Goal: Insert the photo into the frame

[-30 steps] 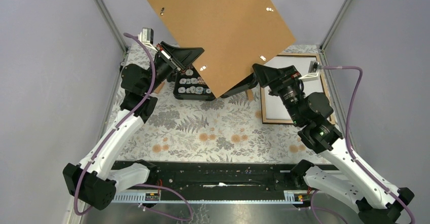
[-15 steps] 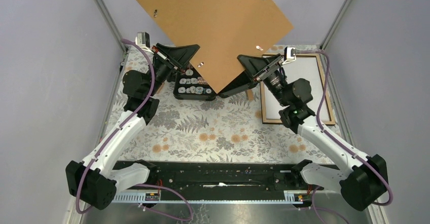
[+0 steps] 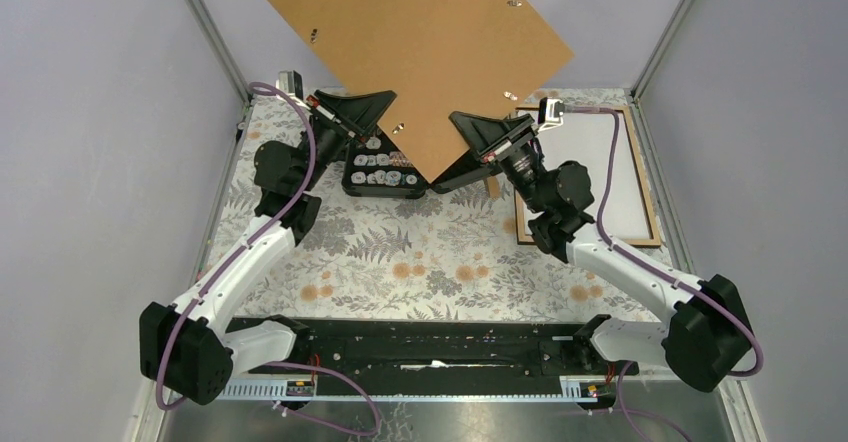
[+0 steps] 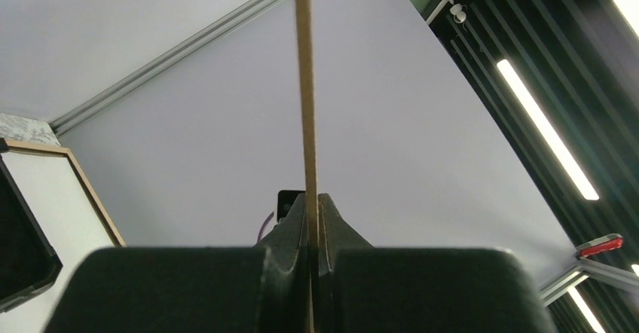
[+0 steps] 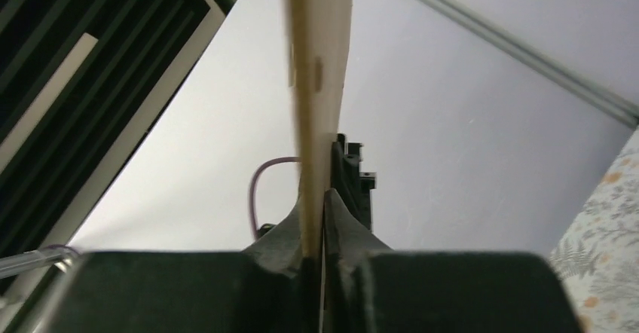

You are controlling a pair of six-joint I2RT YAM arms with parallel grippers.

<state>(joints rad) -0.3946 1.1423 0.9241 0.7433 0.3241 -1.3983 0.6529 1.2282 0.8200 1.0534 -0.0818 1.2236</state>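
1. The left gripper (image 3: 382, 102) is pinched hard on the lower left edge of a brown backing board (image 3: 420, 52). In its wrist view the fingers (image 4: 292, 226) meet on the thin edge, and the board stands straight up out of them.
2. The right gripper (image 3: 466, 128) is clamped on the same board at its lower right edge. Its fingers (image 5: 340, 227) press against both faces, with no gap showing on either side.
3. The board hangs clear of the table with one corner pointing down between the two grippers (like a diamond stood on its point). The rest of it rises above and beyond them both.
4. The frame (image 3: 646, 174) lies flat on the floral tablecloth (image 3: 420, 262), below the right gripper and off to its right. Its light wood rim faces up, well apart from the board. A white sheet (image 3: 610, 162) fills its opening (what it is I can't tell from here).
5. A black case of poker chips (image 3: 380, 174) sits on the cloth beneath the left gripper, a little toward the right one, just beside the board's low corner.
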